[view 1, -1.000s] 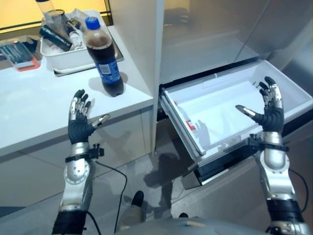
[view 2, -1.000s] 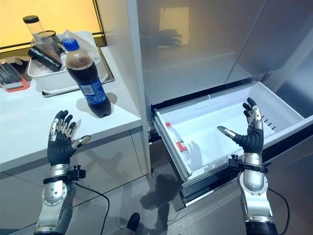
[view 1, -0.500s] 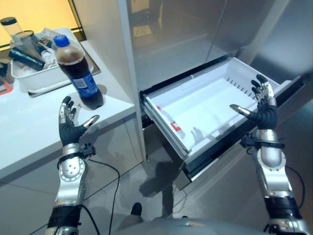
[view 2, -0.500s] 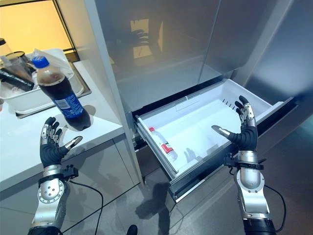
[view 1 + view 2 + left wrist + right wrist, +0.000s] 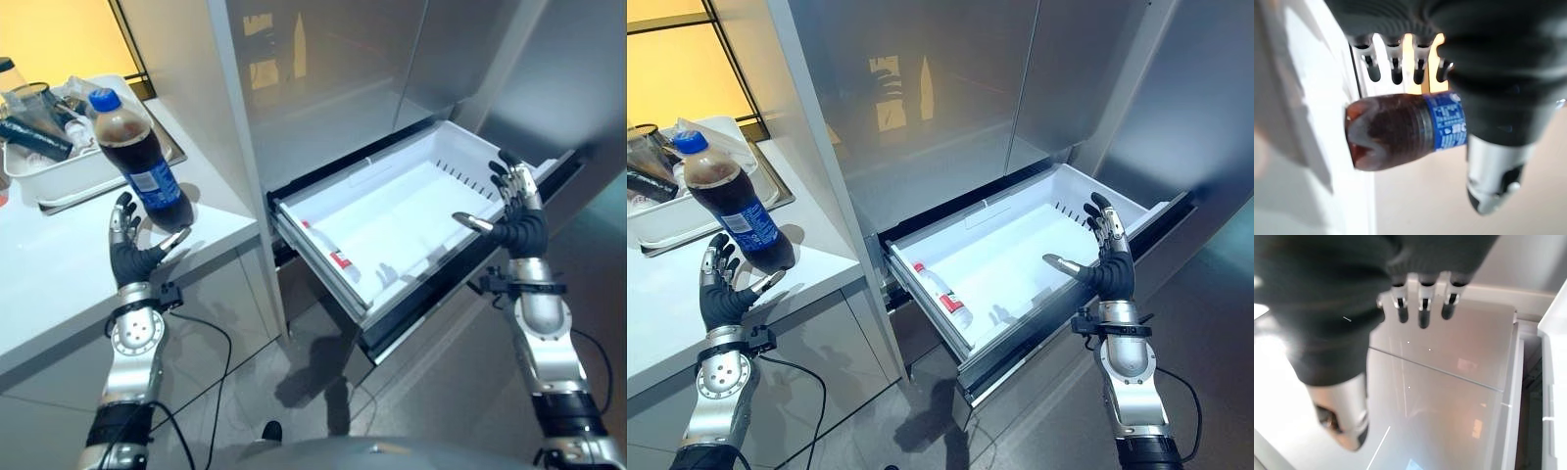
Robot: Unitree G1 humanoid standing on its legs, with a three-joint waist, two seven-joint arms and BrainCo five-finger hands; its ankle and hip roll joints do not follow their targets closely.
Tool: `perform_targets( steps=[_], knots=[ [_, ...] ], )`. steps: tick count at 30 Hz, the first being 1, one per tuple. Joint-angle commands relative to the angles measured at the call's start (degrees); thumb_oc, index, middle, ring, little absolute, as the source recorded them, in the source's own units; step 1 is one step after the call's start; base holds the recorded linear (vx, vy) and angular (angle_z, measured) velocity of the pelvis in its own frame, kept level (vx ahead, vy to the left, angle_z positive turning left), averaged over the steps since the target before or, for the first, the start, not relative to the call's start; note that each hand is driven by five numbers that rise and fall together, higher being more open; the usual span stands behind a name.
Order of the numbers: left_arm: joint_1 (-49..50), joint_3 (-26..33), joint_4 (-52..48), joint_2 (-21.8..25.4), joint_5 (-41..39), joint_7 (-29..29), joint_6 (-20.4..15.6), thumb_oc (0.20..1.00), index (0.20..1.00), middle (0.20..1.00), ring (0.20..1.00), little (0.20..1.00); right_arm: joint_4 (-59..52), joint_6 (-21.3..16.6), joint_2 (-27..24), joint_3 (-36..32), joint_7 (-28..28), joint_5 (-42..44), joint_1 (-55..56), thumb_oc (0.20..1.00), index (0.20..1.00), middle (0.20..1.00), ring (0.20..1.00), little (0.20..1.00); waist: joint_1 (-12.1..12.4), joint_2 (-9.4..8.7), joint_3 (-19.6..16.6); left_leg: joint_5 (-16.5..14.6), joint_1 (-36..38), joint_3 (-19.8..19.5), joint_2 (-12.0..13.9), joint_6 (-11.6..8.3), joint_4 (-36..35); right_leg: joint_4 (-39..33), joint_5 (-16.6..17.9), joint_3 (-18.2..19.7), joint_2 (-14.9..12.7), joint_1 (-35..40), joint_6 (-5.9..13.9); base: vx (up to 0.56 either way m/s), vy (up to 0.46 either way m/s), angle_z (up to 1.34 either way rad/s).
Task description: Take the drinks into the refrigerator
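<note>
A dark cola bottle (image 5: 137, 162) with a blue cap and blue label stands upright on the white counter (image 5: 59, 255), near its front edge. My left hand (image 5: 132, 257) is open just in front of the bottle, apart from it, fingers straight; the cola bottle (image 5: 1400, 128) shows past those fingers in the left wrist view. The refrigerator's white bottom drawer (image 5: 431, 196) is pulled out. A small clear bottle with a red label (image 5: 942, 296) lies inside along its left wall. My right hand (image 5: 517, 220) is open, raised over the drawer's right front corner.
A white tub (image 5: 69, 176) holding several bottles and glasses sits on a metal tray at the back left of the counter. The refrigerator's steel doors (image 5: 950, 88) above the drawer are closed. Grey floor lies below the drawer.
The camera has shifted, so the whole scene slid left. My left hand has come closer to the cola bottle. My right hand stays raised and open over the drawer.
</note>
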Motion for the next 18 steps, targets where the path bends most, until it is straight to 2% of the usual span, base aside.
perform_targets(
  steps=[1, 18],
  knots=[
    [-6.91, 2.04, 4.33, 4.23, 1.86, 1.08, -1.24, 1.0, 1.0, 1.0, 1.0, 1.0, -2.7, -2.34, -2.54, 0.4, 0.7, 3.1, -2.95, 1.0, 1.0, 1.0, 1.0, 1.0, -1.73, -0.3, -0.76, -3.84, 0.18, -2.39, -2.47, 3.99, 0.72, 8.04, -7.35, -0.92, 1.41, -1.93, -2.09, 0.0, 0.0, 0.0],
    [-9.17, 1.61, 7.98, 8.25, 2.72, 0.53, 0.45, 1.0, 1.0, 1.0, 1.0, 1.0, -3.64, -1.86, -2.86, 1.0, 2.63, 4.69, -2.33, 1.0, 1.0, 1.0, 1.0, 1.0, -2.51, -0.72, -1.3, -4.23, 0.63, -1.08, -2.39, 4.28, 0.47, 6.25, -6.09, 1.23, 1.66, -1.57, -1.77, 0.0, 0.005, -0.04]
  ],
)
